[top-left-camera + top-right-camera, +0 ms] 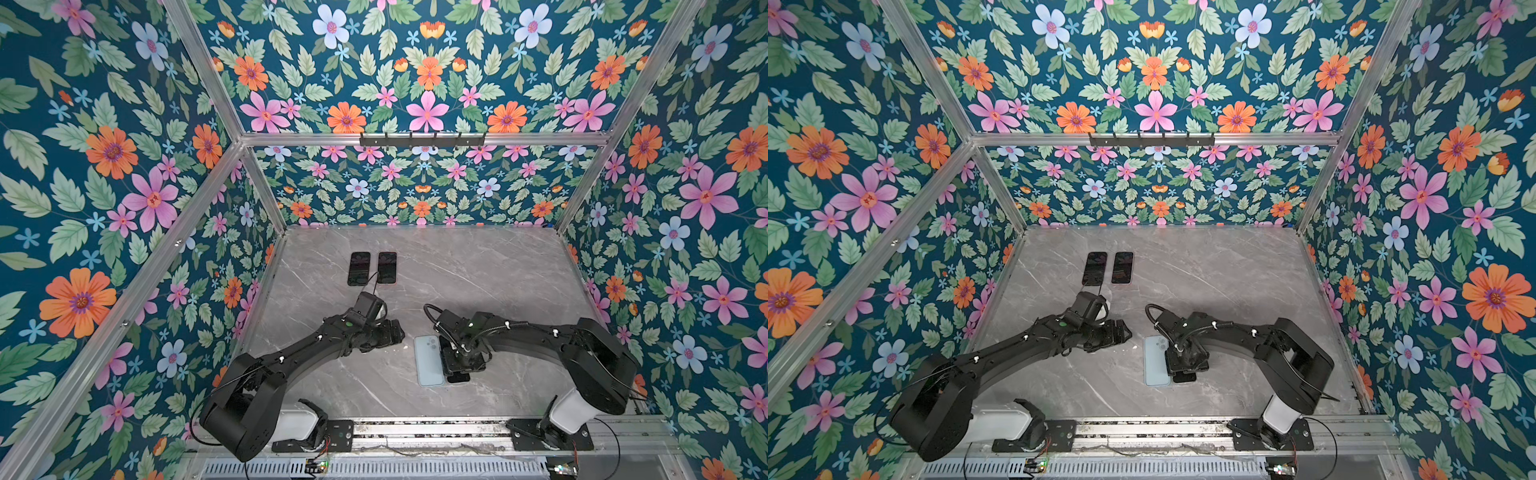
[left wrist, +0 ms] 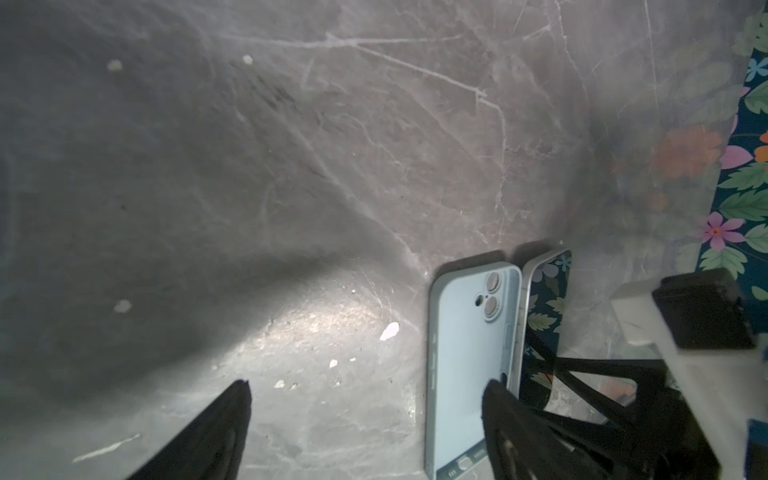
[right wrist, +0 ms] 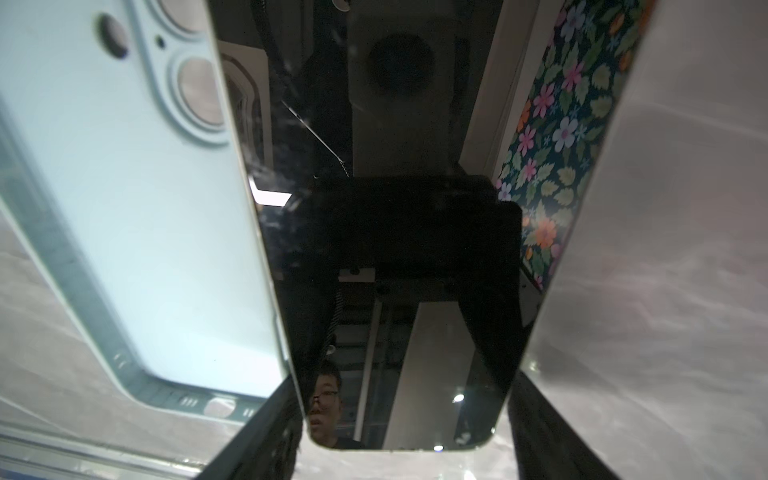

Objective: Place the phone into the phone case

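The light blue phone case (image 1: 429,361) (image 1: 1156,361) lies hollow side up on the grey marble table. The phone (image 3: 395,249), its black screen up, sits right beside the case (image 3: 145,208), mostly hidden under my right arm in both top views; only its near end (image 1: 459,377) shows. My right gripper (image 3: 403,380) (image 1: 461,359) has one finger on each long edge of the phone and is shut on it. My left gripper (image 1: 395,332) (image 2: 370,390) hangs open just left of the case (image 2: 469,353), holding nothing, and one fingertip (image 2: 498,399) overlaps the case's edge.
Two dark-screened phones (image 1: 359,268) (image 1: 387,267) lie side by side at the back left of the table. Small white flecks (image 2: 390,331) dot the marble near the case. Flowered walls close in the table, and a metal rail (image 1: 415,428) runs along its front edge.
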Controlling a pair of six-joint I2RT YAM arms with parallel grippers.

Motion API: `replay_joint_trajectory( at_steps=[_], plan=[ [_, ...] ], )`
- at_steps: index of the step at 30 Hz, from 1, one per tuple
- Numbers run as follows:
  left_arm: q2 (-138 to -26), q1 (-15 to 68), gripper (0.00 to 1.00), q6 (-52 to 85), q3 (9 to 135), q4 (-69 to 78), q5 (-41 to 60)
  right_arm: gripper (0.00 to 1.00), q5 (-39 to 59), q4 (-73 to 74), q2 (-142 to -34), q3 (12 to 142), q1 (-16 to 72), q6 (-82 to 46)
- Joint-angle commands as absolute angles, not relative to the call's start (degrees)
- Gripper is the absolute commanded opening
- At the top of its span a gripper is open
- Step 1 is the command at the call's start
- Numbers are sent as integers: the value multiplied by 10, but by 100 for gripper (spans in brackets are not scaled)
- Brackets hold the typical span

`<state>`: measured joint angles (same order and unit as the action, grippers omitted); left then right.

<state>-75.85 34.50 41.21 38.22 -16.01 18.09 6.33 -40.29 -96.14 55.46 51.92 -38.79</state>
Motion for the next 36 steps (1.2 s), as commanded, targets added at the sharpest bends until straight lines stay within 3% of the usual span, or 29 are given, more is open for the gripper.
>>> replay_joint_trajectory(
  at_steps=[1, 10, 17, 23, 36],
  plan=[
    [-752, 342, 88, 417, 374, -158, 186, 49, 68, -401, -994, 582, 537, -366],
    [-751, 340, 87, 421, 371, -138, 203, 48, 43, -402, -996, 588, 547, -349],
    [-794, 344, 82, 441, 405, -31, 310, 48, 47, -304, -956, 516, 541, -330],
    [-858, 346, 71, 463, 408, 82, 394, 48, 46, -263, -915, 478, 534, -349],
    [-938, 346, 66, 503, 404, 192, 463, 45, 37, -189, -852, 415, 516, -356]
  ],
)
